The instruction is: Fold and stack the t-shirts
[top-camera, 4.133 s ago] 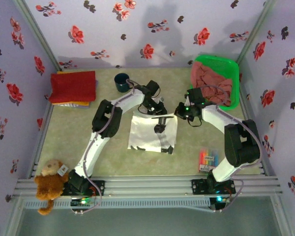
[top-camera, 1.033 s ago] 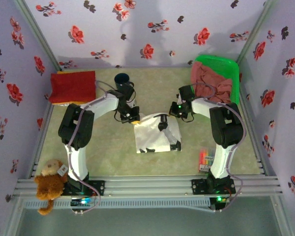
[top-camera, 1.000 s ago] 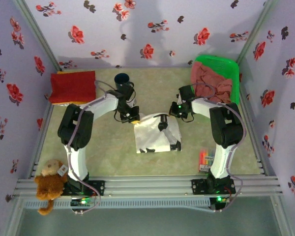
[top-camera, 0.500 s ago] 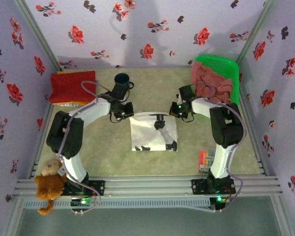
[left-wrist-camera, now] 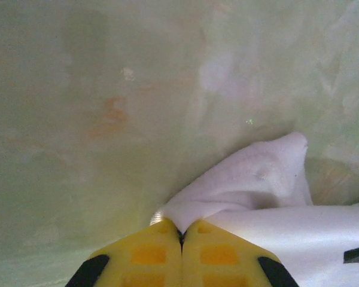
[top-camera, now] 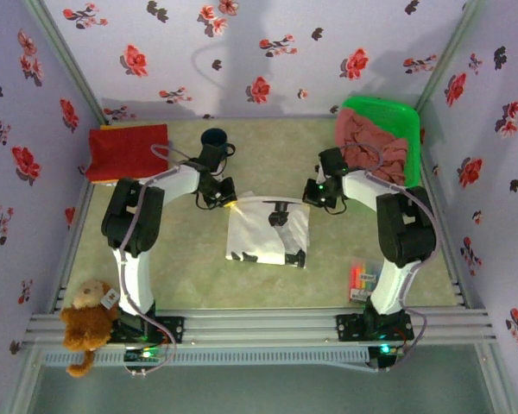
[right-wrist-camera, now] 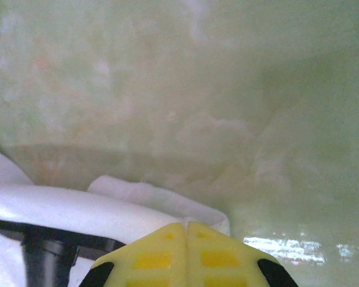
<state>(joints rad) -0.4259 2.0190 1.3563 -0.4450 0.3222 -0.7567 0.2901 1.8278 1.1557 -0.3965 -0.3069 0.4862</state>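
Observation:
A white t-shirt point(top-camera: 268, 233) with black printed marks lies partly folded at the table's middle. My left gripper point(top-camera: 232, 204) is shut on its far left corner, and its yellow fingers point(left-wrist-camera: 149, 254) pinch the white cloth point(left-wrist-camera: 251, 179) just above the table. My right gripper point(top-camera: 308, 200) is shut on the far right corner, with white cloth point(right-wrist-camera: 137, 200) caught at its tips point(right-wrist-camera: 186, 226). A folded red t-shirt point(top-camera: 128, 151) tops a stack at the far left. Dusty-pink t-shirts point(top-camera: 371, 142) are heaped in the green basket point(top-camera: 395, 112).
A dark cup point(top-camera: 213, 138) stands just behind the left gripper. A pack of coloured markers point(top-camera: 367, 280) lies at the near right. A brown teddy bear point(top-camera: 85, 321) sits at the near left corner by the rail. Flowered walls close in three sides.
Both grippers are now shut on the white t-shirt's far corners. The left arm has swung left and taken its corner, and the far edge is about as wide as before.

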